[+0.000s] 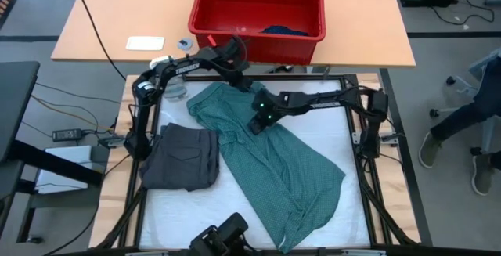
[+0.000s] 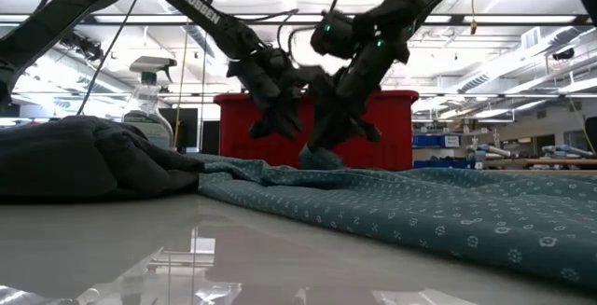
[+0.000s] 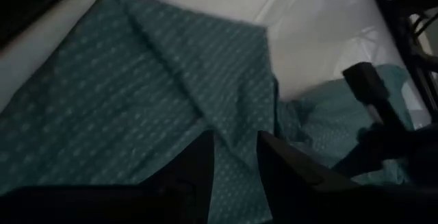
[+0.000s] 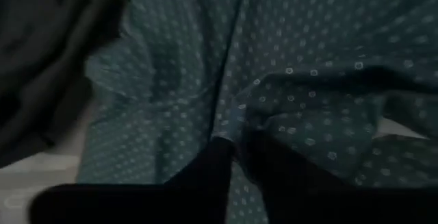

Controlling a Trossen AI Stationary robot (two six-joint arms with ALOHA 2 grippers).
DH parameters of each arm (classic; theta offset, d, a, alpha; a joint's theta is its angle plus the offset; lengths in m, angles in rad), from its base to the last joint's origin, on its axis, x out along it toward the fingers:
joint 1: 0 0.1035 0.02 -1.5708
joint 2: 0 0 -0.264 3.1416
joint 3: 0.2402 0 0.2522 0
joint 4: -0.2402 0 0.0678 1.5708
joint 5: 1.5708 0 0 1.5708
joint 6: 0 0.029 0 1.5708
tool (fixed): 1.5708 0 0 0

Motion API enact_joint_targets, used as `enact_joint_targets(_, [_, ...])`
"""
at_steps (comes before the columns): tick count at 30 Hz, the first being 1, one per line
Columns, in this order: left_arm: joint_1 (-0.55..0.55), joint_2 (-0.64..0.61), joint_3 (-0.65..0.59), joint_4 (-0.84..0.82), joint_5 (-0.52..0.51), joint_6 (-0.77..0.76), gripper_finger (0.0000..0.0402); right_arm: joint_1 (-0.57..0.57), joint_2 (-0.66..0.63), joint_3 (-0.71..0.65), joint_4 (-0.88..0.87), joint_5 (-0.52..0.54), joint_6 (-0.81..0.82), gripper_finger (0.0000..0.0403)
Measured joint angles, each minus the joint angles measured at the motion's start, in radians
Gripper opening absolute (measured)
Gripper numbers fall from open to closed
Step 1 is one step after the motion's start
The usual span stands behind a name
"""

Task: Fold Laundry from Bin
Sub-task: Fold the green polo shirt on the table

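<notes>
The teal-green dotted T-shirt (image 1: 290, 170) lies spread slantwise on the white table, from the far middle to the near right. My right gripper (image 1: 258, 123) is shut on it near its far part. My left gripper (image 1: 237, 74) hangs open just over the shirt's far edge (image 3: 137, 101), in front of the red bin (image 1: 258, 48). A dark grey piece (image 1: 180, 158) lies folded at the table's left. A dark navy blue piece (image 1: 283, 30) lies in the bin. My right gripper pinches a small raised fold of the T-shirt (image 4: 234, 122) between its two fingertips, coming from above and slanting in from the table's right. Creases run out from the pinch. A small hump of cloth (image 2: 322, 156) stands up under the fingers, and the rest lies on the table.
The bin stands on a wooden table beyond the far edge. A white card (image 1: 145, 43) and a small round thing (image 1: 185, 44) lie on that wooden table, left of the bin. A person's legs (image 1: 462, 131) show off the table's right side. Bare white table shows at the near left (image 1: 196, 209).
</notes>
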Motion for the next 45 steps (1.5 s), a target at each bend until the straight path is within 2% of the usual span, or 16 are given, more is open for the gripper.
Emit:
enact_joint_targets(4, [-0.034,0.0,0.0,0.031,-0.013,-0.032,0.0115,-0.023,-0.094,0.001,-0.137,0.107,0.06,0.0146])
enact_joint_targets(7, [-0.067,0.0,0.0,0.071,-0.083,-0.049,0.0119,-0.046,-0.174,0.001,-0.277,0.199,0.098,0.0175])
enact_joint_targets(11, [-0.105,0.0,0.0,0.157,-0.13,-0.077,0.0138,-0.073,-0.263,0.001,-0.379,0.209,0.071,0.0194])
enact_joint_targets(15, [-0.143,0.006,0.0,0.238,-0.186,-0.118,0.0154,-0.089,-0.34,-0.033,-0.46,0.258,0.11,0.0196])
enact_joint_targets(19, [-0.192,0.044,0.001,0.296,-0.222,-0.131,0.016,-0.093,-0.425,-0.135,-0.471,0.261,0.191,0.0196])
enact_joint_targets(25, [-0.259,0.114,0.0,0.272,-0.265,-0.142,0.0161,-0.042,-0.577,-0.308,-0.466,0.253,0.351,0.0196])
enact_joint_targets(33, [-0.297,0.137,0.0,0.274,-0.52,-0.104,0.016,0.072,-0.737,-0.435,-0.454,0.25,0.531,0.0196])
enact_joint_targets(40, [-0.299,0.144,0.0,0.278,-0.523,-0.071,0.0136,0.164,-0.771,-0.482,-0.455,0.258,0.65,0.0196])
enact_joint_targets(45, [-0.299,0.146,0.0,0.205,-0.462,-0.072,0.0118,0.218,-0.77,-0.483,-0.448,0.265,0.692,0.0196])
